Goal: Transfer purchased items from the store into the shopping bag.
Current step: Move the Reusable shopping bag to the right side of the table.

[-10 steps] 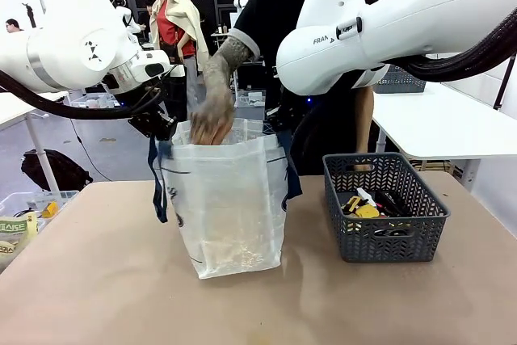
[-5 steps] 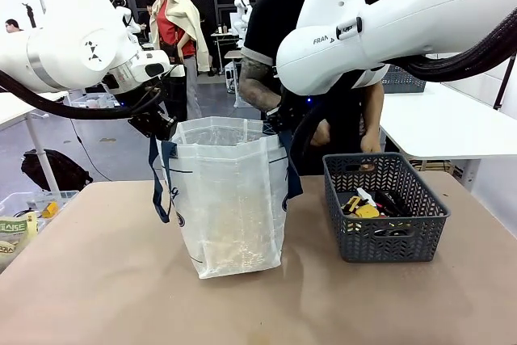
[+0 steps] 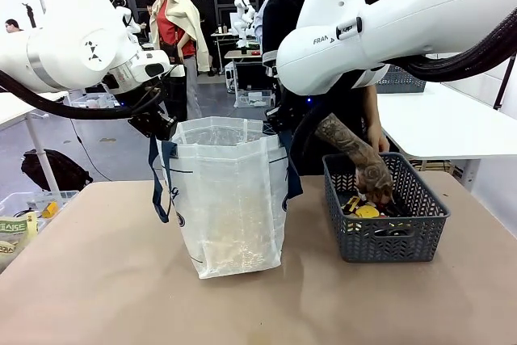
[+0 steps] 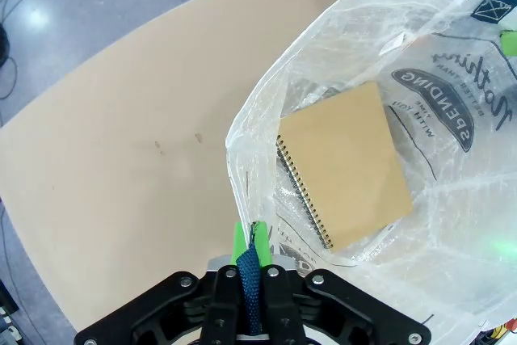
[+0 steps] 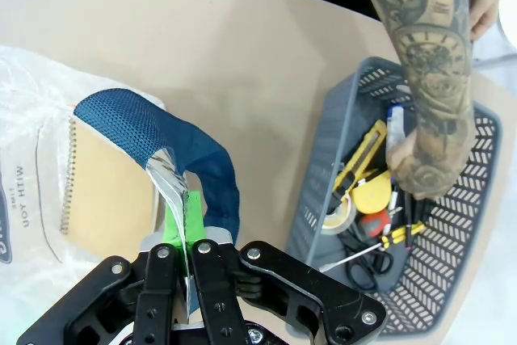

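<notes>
Shopping bag (image 3: pixel 230 199) upright at mid-surface, long axis vertical, mouth up, spread by navy handles (image 5: pixel 186 151): left fingers (image 4: pixel 237 244) clamped tight on one strap, right fingers (image 5: pixel 174 228) on the other. Tan notebook (image 4: pixel 343 163) flat inside. Purchased items (image 3: pixel 363 209) in store (image 3: pixel 388 241) toward right edge, person's hand (image 3: pixel 373 179) among them.

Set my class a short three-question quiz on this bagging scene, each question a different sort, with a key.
1. True or false: the left pincer is shut on a navy handle of the shopping bag.
2. Choose one: the person's hand is a) inside the bag, b) inside the grey basket, c) raised overhead.
3. Fill the gap: a tan spiral-bound ____ lies inside the bag.
Key: 1 true; 2 b; 3 notebook.
</notes>
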